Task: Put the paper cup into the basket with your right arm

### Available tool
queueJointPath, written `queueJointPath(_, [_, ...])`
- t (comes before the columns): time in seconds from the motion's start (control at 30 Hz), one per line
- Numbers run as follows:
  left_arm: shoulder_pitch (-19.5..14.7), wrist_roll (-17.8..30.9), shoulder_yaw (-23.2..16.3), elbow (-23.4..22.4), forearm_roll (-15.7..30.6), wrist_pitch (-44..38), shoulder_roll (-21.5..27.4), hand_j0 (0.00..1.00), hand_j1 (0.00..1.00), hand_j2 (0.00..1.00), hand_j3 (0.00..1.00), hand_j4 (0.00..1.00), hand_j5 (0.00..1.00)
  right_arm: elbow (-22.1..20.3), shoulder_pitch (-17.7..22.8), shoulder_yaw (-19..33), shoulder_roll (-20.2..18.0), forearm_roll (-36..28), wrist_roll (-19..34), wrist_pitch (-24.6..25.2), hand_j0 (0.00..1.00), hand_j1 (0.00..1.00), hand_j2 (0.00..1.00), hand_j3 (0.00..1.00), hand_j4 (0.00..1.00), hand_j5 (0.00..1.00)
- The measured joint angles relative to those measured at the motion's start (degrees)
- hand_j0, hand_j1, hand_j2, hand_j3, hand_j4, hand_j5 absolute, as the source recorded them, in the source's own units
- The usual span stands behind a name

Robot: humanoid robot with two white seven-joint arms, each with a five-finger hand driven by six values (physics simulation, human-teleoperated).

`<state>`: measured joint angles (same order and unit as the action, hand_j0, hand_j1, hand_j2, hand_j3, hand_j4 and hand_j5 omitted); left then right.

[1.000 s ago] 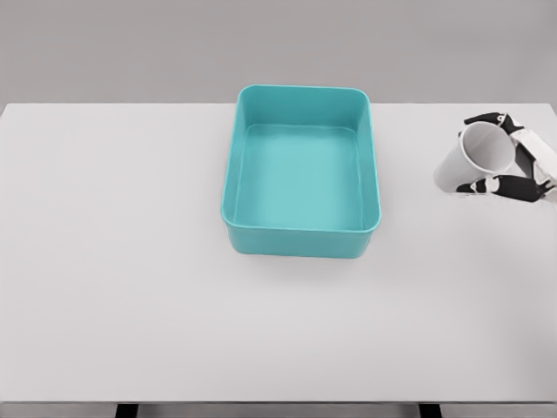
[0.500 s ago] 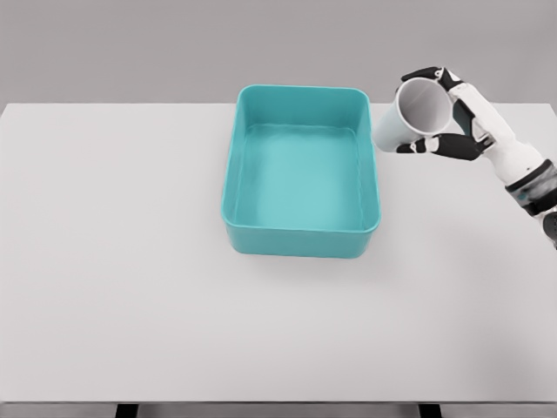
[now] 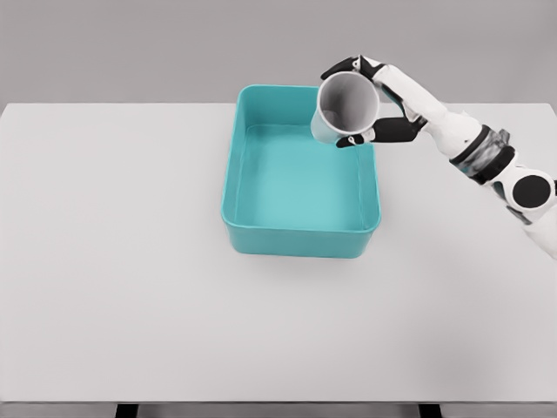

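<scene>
There, paper cup (image 3: 345,108) between right hand (image 3: 383,104) fingers (image 3: 370,137), above basket (image 3: 300,233).

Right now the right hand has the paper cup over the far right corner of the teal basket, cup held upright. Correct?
Not quite. In the head view the right hand holds the paper cup over the basket's far right corner, but the cup is tilted, mouth toward the camera, not upright.

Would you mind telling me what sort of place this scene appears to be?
Most likely a simulated tabletop test scene, not a real room: a plain white table against a blank grey backdrop, holding only a teal basket, with the right hand holding a paper cup above it.
</scene>
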<state>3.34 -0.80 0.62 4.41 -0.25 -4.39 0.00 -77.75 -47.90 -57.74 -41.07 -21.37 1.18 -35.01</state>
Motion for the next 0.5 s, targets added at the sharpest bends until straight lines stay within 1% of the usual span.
queueJointPath(0.13, [0.0, 0.0, 0.0, 0.0, 0.0, 0.0, 0.0, 1.0, 1.0, 1.0, 1.0, 1.0, 1.0, 0.3, -1.2, -1.8, 0.7, 5.3, 0.0, 0.0, 0.54, 0.54, 0.54, 0.54, 0.54, 0.54])
queueJointPath(0.17, [0.0, 0.0, 0.0, 0.0, 0.0, 0.0, 0.0, 1.0, 1.0, 1.0, 1.0, 1.0, 1.0, 0.4, -1.5, -2.1, 0.7, 7.1, 0.0, 0.0, 0.57, 0.57, 0.57, 0.57, 0.57, 0.57])
queueJointPath(0.27, [0.0, 0.0, 0.0, 0.0, 0.0, 0.0, 0.0, 1.0, 1.0, 1.0, 1.0, 1.0, 1.0, 0.7, -2.7, -2.6, 0.8, 12.7, 0.0, 0.0, 0.57, 0.57, 0.57, 0.57, 0.57, 0.57])
queueJointPath(0.37, [0.0, 0.0, 0.0, 0.0, 0.0, 0.0, 0.0, 1.0, 1.0, 1.0, 1.0, 1.0, 1.0, 0.9, -3.6, -2.7, 1.1, 20.0, -0.5, 0.0, 0.58, 0.58, 0.58, 0.58, 0.58, 0.58])
queueJointPath(0.43, [0.0, 0.0, 0.0, 0.0, 0.0, 0.0, 0.0, 1.0, 1.0, 1.0, 1.0, 1.0, 1.0, 1.0, -3.9, -2.8, 1.6, 25.4, -2.0, 0.0, 0.69, 0.69, 0.69, 0.69, 0.69, 0.69])
queueJointPath(0.5, [0.0, 0.0, 0.0, 0.0, 0.0, 0.0, 0.0, 1.0, 1.0, 1.0, 1.0, 1.0, 1.0, 1.0, -4.5, -2.9, 2.0, 29.3, -2.9, 0.0, 0.83, 0.83, 0.83, 0.83, 0.83, 0.83])
